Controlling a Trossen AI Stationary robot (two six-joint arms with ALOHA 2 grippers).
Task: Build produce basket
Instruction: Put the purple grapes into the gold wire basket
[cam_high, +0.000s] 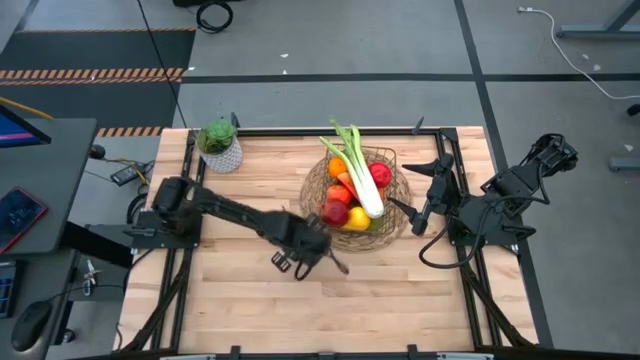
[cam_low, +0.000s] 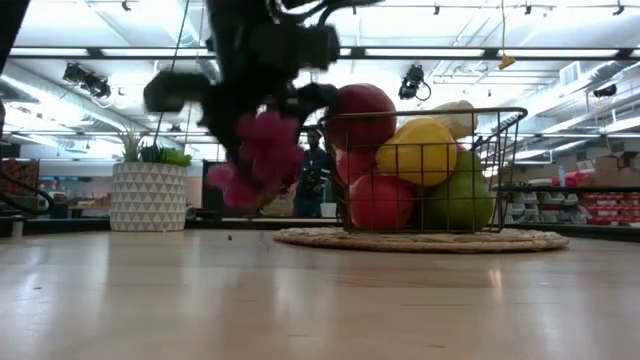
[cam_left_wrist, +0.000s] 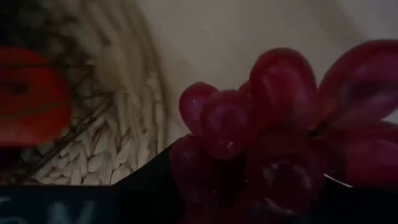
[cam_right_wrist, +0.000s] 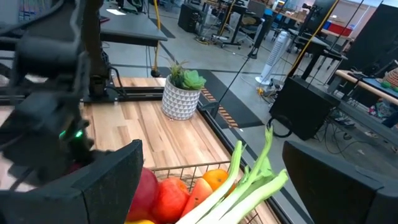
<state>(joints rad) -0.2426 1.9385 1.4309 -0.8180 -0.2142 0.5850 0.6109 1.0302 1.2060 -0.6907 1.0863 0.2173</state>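
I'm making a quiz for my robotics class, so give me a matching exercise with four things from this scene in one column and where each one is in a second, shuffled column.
Column one:
1. grapes
2. leek
3. potted plant
4. right gripper

Column two:
A. lying across the fruit in the basket
B. at the table's far left corner
C. in the left gripper, off the table
D. waiting beside the basket's right rim

Pairs: 1-C, 2-A, 3-B, 4-D

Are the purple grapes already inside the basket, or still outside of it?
Outside. The grapes hang in the left gripper, above the table and beside the basket, which holds the other produce.
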